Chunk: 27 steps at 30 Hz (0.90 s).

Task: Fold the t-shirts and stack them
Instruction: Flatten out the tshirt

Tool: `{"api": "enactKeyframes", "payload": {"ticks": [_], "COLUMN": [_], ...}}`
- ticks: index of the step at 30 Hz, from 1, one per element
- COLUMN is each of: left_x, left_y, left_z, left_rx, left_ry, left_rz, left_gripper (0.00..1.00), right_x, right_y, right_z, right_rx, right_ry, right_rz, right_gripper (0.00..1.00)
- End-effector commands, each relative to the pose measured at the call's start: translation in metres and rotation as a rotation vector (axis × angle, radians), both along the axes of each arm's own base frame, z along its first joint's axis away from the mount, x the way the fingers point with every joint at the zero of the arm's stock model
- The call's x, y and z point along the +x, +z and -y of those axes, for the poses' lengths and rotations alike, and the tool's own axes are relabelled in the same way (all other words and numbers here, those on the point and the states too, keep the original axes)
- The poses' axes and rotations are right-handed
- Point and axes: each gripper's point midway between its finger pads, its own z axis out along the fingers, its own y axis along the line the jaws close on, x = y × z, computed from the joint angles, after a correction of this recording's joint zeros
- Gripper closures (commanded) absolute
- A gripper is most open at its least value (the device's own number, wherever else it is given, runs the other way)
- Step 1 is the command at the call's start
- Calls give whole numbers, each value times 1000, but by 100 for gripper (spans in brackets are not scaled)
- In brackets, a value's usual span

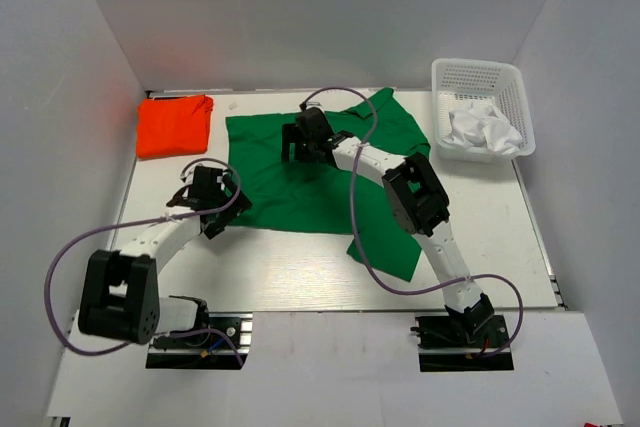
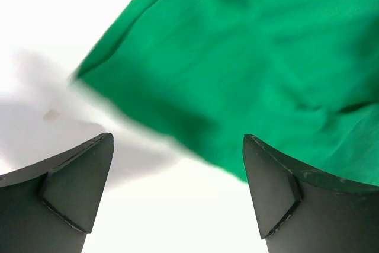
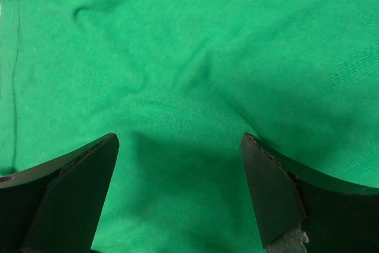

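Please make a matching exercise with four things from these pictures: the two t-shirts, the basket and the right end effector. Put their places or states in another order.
Column one:
1. green t-shirt
2. orange-red t-shirt
3. white mesh basket
4. right end effector

Column two:
A. folded, at the far left corner of the table
B. open, above a shirt
C. spread out in the middle
D. at the far right corner, with white cloth inside

Pairs: 1-C, 2-A, 3-D, 4-B
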Motion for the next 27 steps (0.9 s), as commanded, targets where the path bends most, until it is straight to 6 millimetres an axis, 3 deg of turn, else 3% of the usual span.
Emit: {"api": "enactKeyframes", "payload": {"ticks": [1,4,8,11,15,16,18,19,24,27], "left_x": [-36,-56,-49,-27,13,19,37,45,86,99], "left_y": [6,-7,-6,6,34,30,41,44,43,41], "left_z": [-13,-7,-1,-9,-27,-31,-33,-34,-12,-5], "left_rx": [51,10,-23,12,91,116,143,154,79,63], "left_ry": [27,8,-7,40,125,138,147,155,83,46], "left_rz": [-85,-135,-90,-39,48,33,44,49,124,130], "left_gripper": [0,0,0,0,0,0,0,0,0,0], "right_x": [-2,-1,-2,-6,-10,-13,-15,-17,-15,-15], "right_y": [-51,-55,-49,-43,-47,-50,-54,-55,-55,-55], "right_z": [46,50,37,29,38,42,47,47,53,53], "right_rx": [-101,-98,-66,-53,-83,-96,-112,-119,-139,-135], "right_ry": [-153,-173,-101,-30,-24,-20,-19,-15,-27,-32], "right_rz": [-138,-150,-127,-119,-132,-133,-136,-137,-140,-148], "right_gripper": [10,10,10,10,10,10,10,14,12,12]}}
